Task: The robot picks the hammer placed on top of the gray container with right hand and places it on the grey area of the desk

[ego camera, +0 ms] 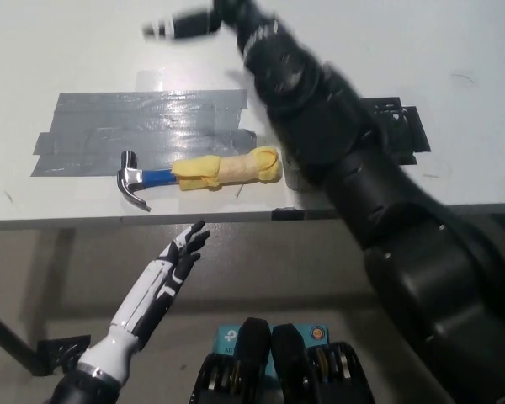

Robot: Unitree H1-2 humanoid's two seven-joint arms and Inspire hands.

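Note:
The hammer [194, 174] lies flat near the desk's front edge, its steel head at the left, a blue neck, and a yellow wrapped handle pointing right. Its head rests on the front edge of the grey taped area [135, 126]. My black right arm rises across the picture, and its hand [185, 23] is blurred at the top, far above the hammer, holding nothing that I can see. The grey container is hidden behind that arm. My white left hand [183, 251] hovers open below the desk's edge.
A black mat [402, 126] lies on the white desk [50, 50] at the right, partly hidden by my arm. The desk's front edge runs across the middle of the view.

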